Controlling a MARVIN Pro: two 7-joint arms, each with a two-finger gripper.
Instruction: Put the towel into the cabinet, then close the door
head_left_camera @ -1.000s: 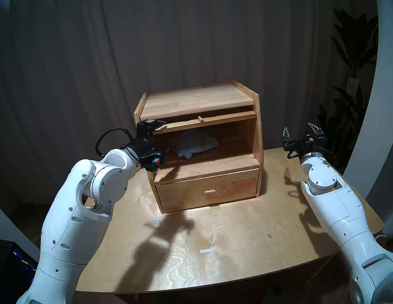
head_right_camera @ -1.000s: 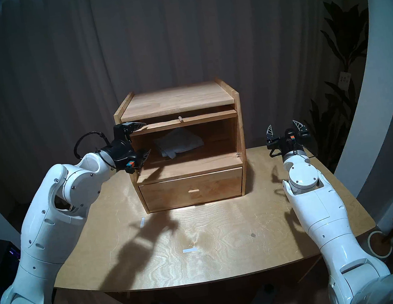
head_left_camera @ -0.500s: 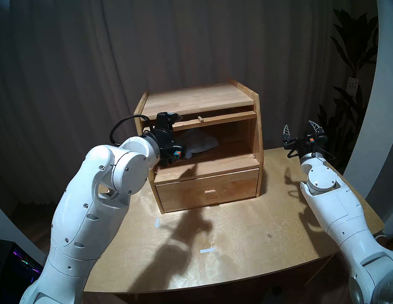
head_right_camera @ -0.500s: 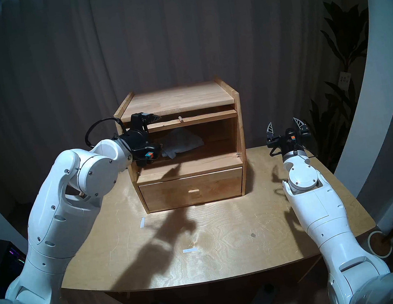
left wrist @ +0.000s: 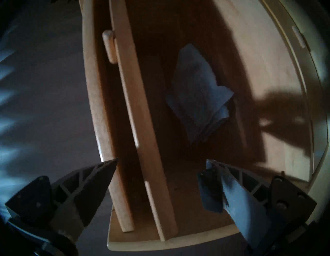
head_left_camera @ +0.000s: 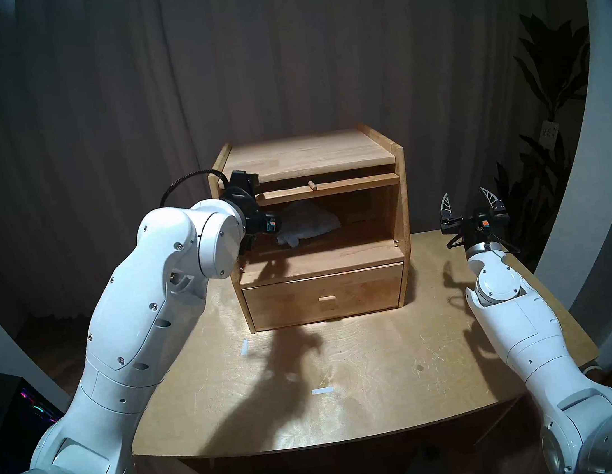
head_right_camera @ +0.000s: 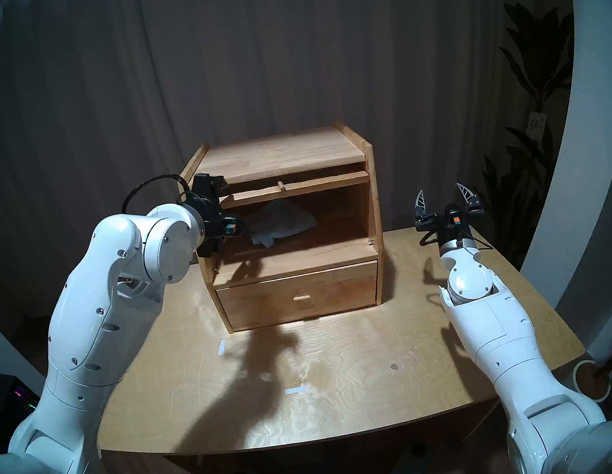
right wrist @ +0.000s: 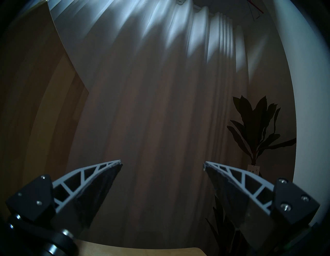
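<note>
Table (head_left_camera: 376, 389) lit, curtain behind | towel (head_left_camera: 308, 220) lies inside cabinet (head_left_camera: 305, 156) | door (head_left_camera: 329, 187) up, yours to shut | left gripper (left wrist: 161, 161) wide, straddling door edge | right gripper (head_left_camera: 470, 203) wide, empty

Cabinet (head_left_camera: 305, 160) was light honey wood with visible grain, door (head_left_camera: 329, 188) and drawer (head_left_camera: 324, 296) the same tone; towel (head_left_camera: 308, 222) pale grey-blue, bluer in the left wrist view. Worktop (head_left_camera: 355, 372) was pale plywood with swirly grain and two small white tape strips (head_left_camera: 323, 390). Arms (head_left_camera: 144, 324) were glossy white, both grippers black with light-grey ribbed fingers (head_left_camera: 489, 197); curtain (head_left_camera: 271, 59) dull grey-brown, plant (head_left_camera: 549, 86) dark green.
</note>
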